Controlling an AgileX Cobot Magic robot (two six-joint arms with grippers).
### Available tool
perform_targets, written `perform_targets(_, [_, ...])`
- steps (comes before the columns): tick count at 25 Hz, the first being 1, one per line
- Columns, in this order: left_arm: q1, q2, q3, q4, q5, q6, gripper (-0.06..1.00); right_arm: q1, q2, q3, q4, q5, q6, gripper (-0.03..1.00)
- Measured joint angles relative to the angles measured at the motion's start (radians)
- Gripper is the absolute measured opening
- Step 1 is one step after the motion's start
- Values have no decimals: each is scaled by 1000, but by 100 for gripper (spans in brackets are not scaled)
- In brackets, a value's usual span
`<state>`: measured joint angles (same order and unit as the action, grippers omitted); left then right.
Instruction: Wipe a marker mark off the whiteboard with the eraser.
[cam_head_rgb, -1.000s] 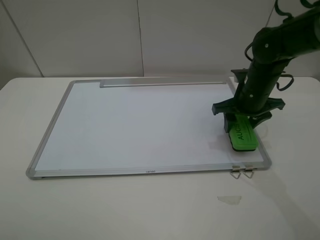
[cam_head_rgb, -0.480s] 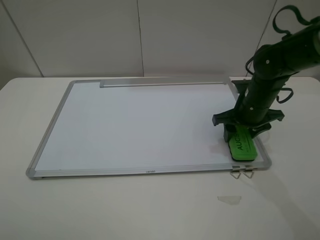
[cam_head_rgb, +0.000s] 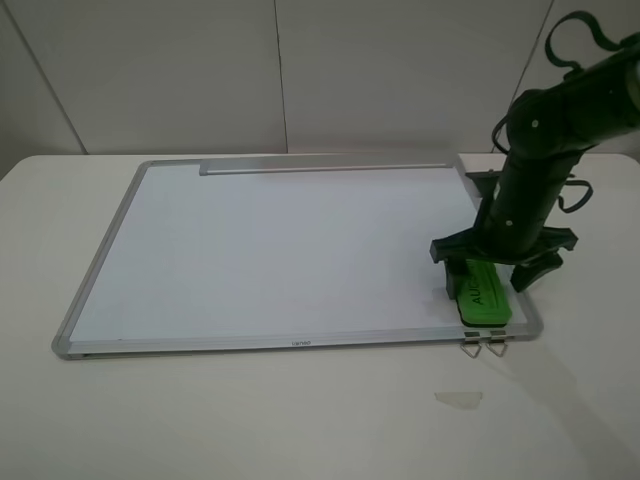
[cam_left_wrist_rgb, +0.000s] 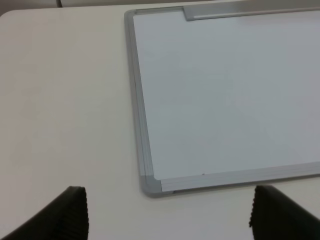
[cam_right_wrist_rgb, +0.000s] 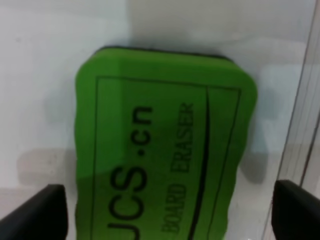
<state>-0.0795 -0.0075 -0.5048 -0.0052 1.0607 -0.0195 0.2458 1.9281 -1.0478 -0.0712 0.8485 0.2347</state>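
Observation:
The whiteboard (cam_head_rgb: 280, 250) lies flat on the table, and no marker mark shows on its surface in any view. The green eraser (cam_head_rgb: 483, 292) rests flat on the board at its near right corner. My right gripper (cam_head_rgb: 489, 279) stands open over it, one finger on each side with a gap to the block. The right wrist view shows the eraser (cam_right_wrist_rgb: 165, 145) between the spread fingers of that gripper (cam_right_wrist_rgb: 172, 210). My left gripper (cam_left_wrist_rgb: 172, 215) is open and holds nothing, above the table by the whiteboard's (cam_left_wrist_rgb: 225, 90) near left corner.
A grey tray strip (cam_head_rgb: 325, 167) runs along the board's far edge. Two metal clips (cam_head_rgb: 485, 345) stick out under the near right corner. A pale scrap of tape (cam_head_rgb: 458, 398) lies on the table in front. A wall rises behind the table.
My right gripper carried the eraser towards the board's near right corner, then opened. The eraser now lies flat on the board, free of the fingers.

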Motion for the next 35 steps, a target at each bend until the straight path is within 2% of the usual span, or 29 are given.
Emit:
perform_targets(4, [0, 0, 0, 0, 0, 0, 68, -33, -26, -70, 21, 147, -62, 82])
perform_targets(11, [0, 0, 0, 0, 0, 0, 68, -158, -104, -133, 24, 354, -101, 82])
perform_targets(14, [0, 0, 0, 0, 0, 0, 68, -207, -167, -133, 24, 361, -104, 82])
perform_targets(22, [0, 0, 0, 0, 0, 0, 68, -215, -511, -104, 71, 363, -109, 82])
perform_targets(35, [0, 0, 0, 0, 0, 0, 68, -215, -1226, 282, 71, 370, -153, 82])
